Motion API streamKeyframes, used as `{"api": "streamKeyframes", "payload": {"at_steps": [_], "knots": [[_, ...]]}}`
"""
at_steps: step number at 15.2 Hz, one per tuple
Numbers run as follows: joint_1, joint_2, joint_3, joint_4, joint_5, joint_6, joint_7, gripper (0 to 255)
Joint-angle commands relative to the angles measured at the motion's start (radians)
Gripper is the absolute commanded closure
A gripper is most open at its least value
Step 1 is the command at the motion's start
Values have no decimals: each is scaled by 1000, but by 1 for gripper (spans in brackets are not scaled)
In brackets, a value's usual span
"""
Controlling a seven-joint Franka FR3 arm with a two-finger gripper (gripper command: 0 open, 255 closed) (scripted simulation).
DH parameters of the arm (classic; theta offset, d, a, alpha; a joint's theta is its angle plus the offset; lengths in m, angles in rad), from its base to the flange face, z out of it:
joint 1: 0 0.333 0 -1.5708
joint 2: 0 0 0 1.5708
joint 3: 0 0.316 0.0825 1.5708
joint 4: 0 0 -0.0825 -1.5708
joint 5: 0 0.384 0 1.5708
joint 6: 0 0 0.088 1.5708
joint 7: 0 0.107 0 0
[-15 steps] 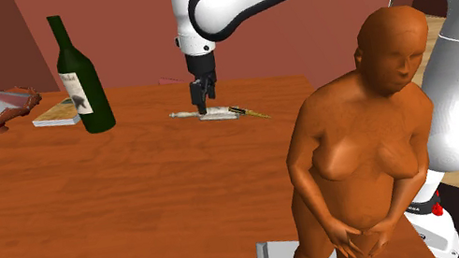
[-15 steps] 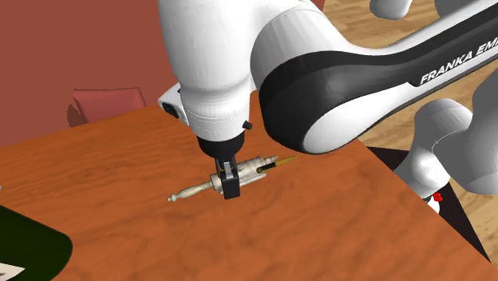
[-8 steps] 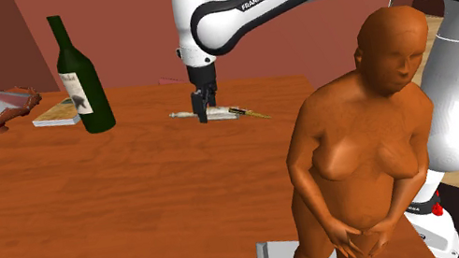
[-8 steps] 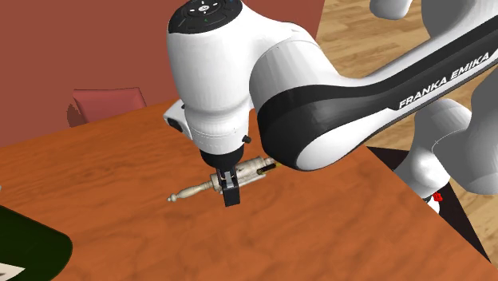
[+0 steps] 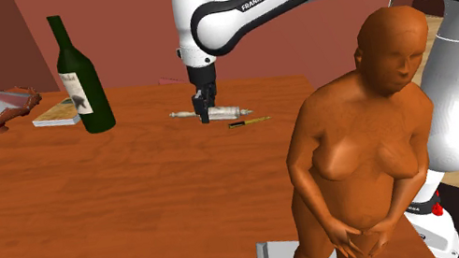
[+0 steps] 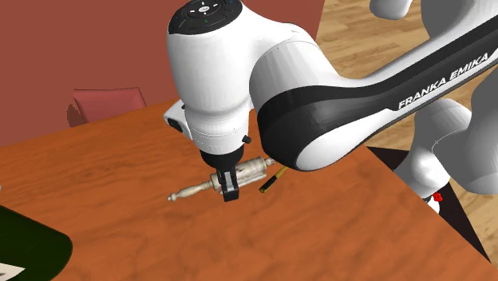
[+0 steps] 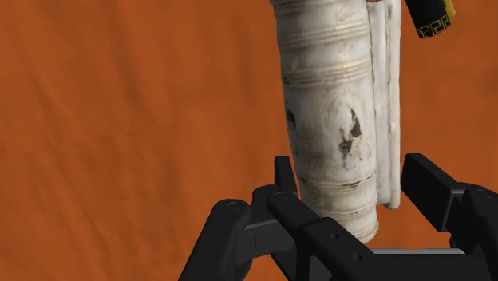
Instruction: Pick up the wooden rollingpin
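1. Found the fingers (image 7: 435,191) closed in on either flank of the rolling pin (image 7: 327,104), clamped on its barrel near one end, with no gap worth noting on either side.
2. Compared with half a second back: same height and pose for the gripper (image 6: 230,190), but now shut on the pin.
3. Logged a second change: a small black-and-gold pen (image 6: 270,180), formerly tucked along the pin, now lying free on the table just beside the barrel.
4. Judged the pen nudged loose by the squeeze. Good for the task, as a lift should bring up the rolling pin alone.
5. Reckoned the grasp made and the lift not yet begun. Cannot tell whether there is any clearance under the pin.
6. Placed the rolling pin (image 5: 232,111) on the wooden table (image 5: 91,221), to the shoulder view's right of the green bottle (image 5: 82,76), apart from it and about level with its base.
7. Placed the pen (image 5: 248,122) further right of the bottle, just in front of the pin's right end.
8. Recorded the pin's look: pale cream-white barrel, ringed with shallow grooves, blotched with dark scuffs; slim turned handle with a knobbed tip; a flat pale strip along one side. Not plainly wood by colour.
9. Flagged the off-centre grip: tilt toward the long free end likely on lifting.
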State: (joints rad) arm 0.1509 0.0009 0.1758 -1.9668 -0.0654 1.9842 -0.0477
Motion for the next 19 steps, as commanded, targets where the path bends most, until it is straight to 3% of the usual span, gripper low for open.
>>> {"api": "streamKeyframes", "payload": {"at_steps": [1, 19], "knots": [[0, 0, 0, 0, 0, 0, 0, 255], [0, -22, 0, 177, 8, -199, -14, 255]]}}
